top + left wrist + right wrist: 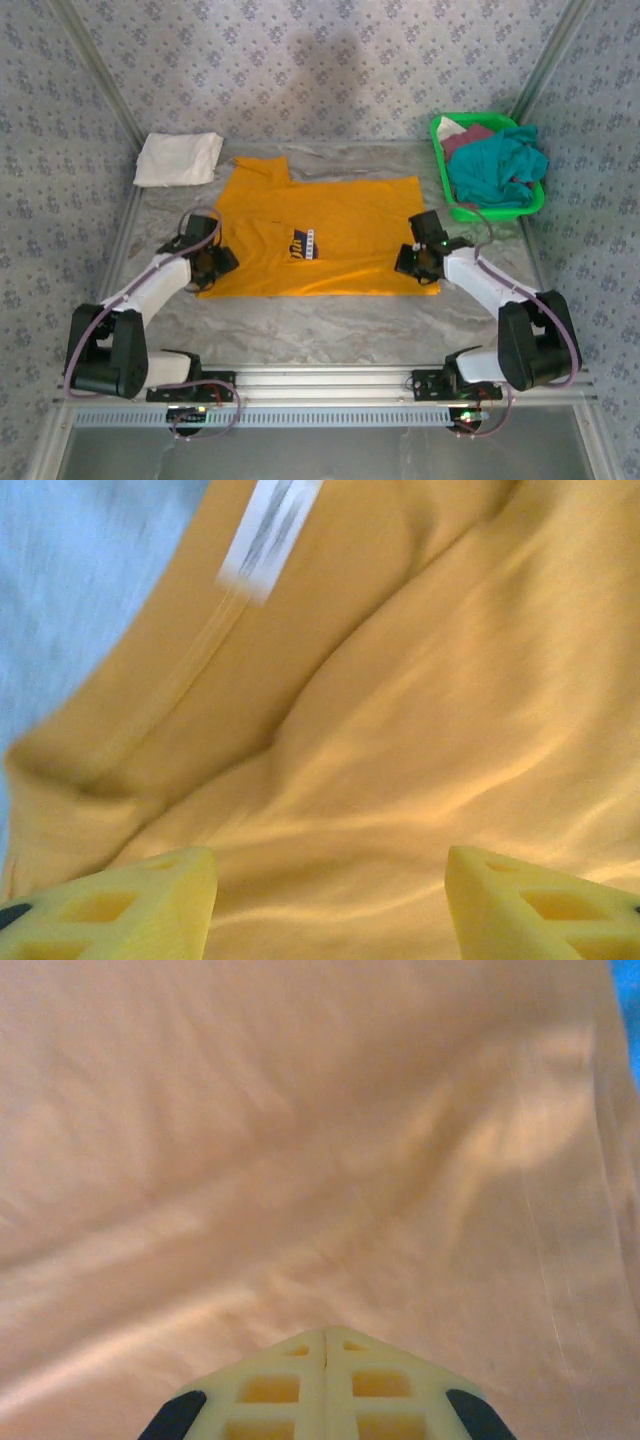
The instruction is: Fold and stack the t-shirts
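Observation:
The mustard-orange t-shirt (340, 215) lies flat on the middle of the table, its navy-and-white print (303, 243) facing up and one sleeve pointing toward the back left. My left gripper (222, 262) hovers over the shirt's near-left corner. In the left wrist view this gripper (330, 880) is open, with rumpled orange cloth (400, 680) and a white tag (265, 530) under it. My right gripper (412, 262) hovers at the shirt's right edge. Its tips (327, 1335) are pressed together above the orange cloth (300, 1110), and no cloth shows between them. A folded white t-shirt (178, 158) lies at the back left.
A green basket (497, 211) at the back right holds a teal t-shirt (495, 165) and a maroon one (468, 133). Patterned walls close in the table on three sides. Bare marbled tabletop (330, 330) runs between the shirt and the arm bases.

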Robot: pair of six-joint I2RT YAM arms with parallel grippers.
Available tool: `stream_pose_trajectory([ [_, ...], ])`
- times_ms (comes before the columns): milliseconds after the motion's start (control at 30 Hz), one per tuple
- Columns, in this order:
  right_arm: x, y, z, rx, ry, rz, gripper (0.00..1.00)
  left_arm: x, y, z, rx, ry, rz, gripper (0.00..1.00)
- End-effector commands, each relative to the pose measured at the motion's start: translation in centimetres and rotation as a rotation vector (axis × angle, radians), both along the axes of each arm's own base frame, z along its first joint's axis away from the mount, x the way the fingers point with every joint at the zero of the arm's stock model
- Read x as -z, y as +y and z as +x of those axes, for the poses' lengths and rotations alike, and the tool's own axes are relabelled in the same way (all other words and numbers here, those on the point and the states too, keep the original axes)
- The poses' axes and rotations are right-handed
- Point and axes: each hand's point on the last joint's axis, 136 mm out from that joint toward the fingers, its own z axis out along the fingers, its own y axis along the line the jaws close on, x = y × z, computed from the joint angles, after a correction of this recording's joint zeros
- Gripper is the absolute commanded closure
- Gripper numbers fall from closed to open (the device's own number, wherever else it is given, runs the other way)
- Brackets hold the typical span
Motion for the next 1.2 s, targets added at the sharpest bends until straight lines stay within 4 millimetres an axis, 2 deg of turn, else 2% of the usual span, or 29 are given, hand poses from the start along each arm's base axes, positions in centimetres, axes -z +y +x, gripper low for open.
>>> stream_pose_trajectory([
  [0, -2.5, 0.5, 5.6, -0.002, -0.107, -0.017, 1.00, -3.3, -1.8, 6.1, 0.078, -0.128, 0.004, 0.38],
  [33, -2.6, 0.8, 7.3, -0.019, -0.107, -0.033, 1.00, -3.2, -2.4, 7.5, 0.091, -0.123, 0.000, 0.38],
  [167, -2.2, 1.8, 11.8, -0.047, -0.084, -0.051, 1.00, -2.4, -4.5, 11.6, 0.151, -0.134, 0.013, 0.38],
  [200, -1.2, 1.7, 12.6, -0.050, -0.057, -0.066, 1.00, -1.8, -4.6, 12.2, 0.149, -0.128, 0.014, 0.38],
  [300, -0.1, 1.8, 14.4, -0.059, -0.029, -0.082, 1.00, 0.0, -4.9, 13.3, 0.156, -0.093, 0.018, 0.38],
  [467, 2.8, 2.0, 15.2, -0.085, 0.028, -0.099, 1.00, 3.6, -4.6, 13.4, 0.157, -0.017, 0.036, 0.39],
  [600, 4.4, 1.7, 14.2, -0.095, 0.056, -0.117, 1.00, 5.5, -4.4, 12.3, 0.139, 0.004, 0.032, 0.39],
  [767, 5.3, 1.7, 11.7, -0.096, 0.086, -0.126, 1.00, 7.2, -4.1, 9.8, 0.111, 0.051, 0.022, 0.39],
  [1000, 6.4, 1.0, 5.4, -0.047, 0.138, -0.128, 1.00, 8.6, -3.2, 3.6, 0.068, 0.120, 0.030, 0.39],
  [1100, 6.5, 0.6, 3.0, -0.023, 0.171, -0.133, 1.00, 8.3, -2.8, 1.5, 0.053, 0.136, 0.036, 0.39],
  [1167, 6.4, 0.8, 2.1, -0.017, 0.180, -0.125, 1.00, 7.8, -2.4, 0.7, 0.048, 0.136, 0.054, 0.39],
])
